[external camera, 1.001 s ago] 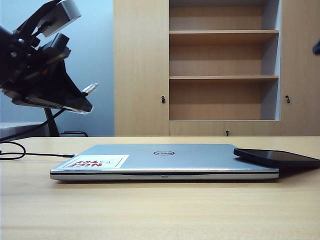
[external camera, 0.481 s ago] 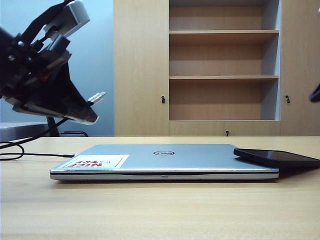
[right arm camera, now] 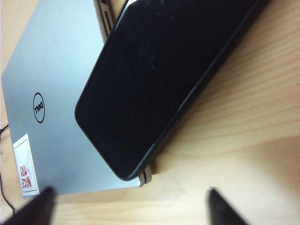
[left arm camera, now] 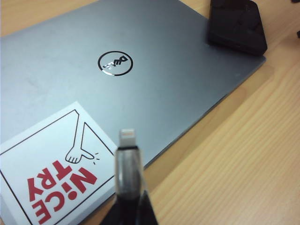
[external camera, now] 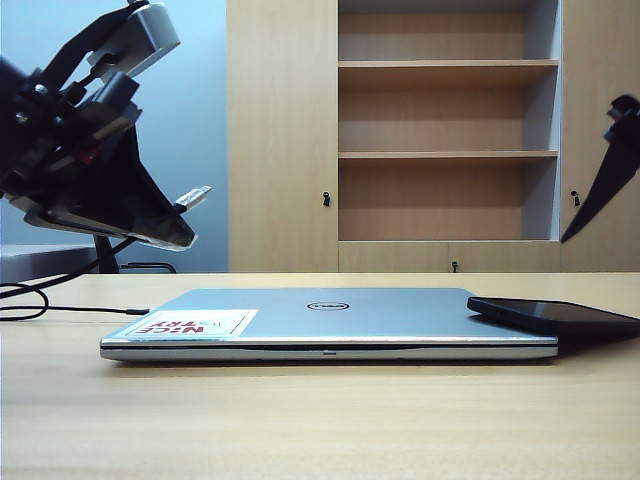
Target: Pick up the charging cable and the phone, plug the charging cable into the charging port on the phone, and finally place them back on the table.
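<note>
Exterior: left gripper [external camera: 185,215] hangs above laptop [external camera: 330,318] sticker end, jaws clamped on charging cable [external camera: 60,308]; cord trails over table [external camera: 320,420] beside laptop. Right gripper only partly seen at frame edge, above phone [external camera: 555,315].

Left wrist: plug [left arm camera: 127,138] juts past closed jaws, over sticker [left arm camera: 51,173].

Right wrist: right gripper [right arm camera: 131,206] fingers spread wide, phone [right arm camera: 159,79] propped on laptop corner. Risk: tilted phone slides off when pinched.

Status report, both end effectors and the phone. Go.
Left end effector shut on charging cable, raised over laptop. Right end effector open, above phone. Phone propped on the laptop's corner, untouched. Nothing in the way.
</note>
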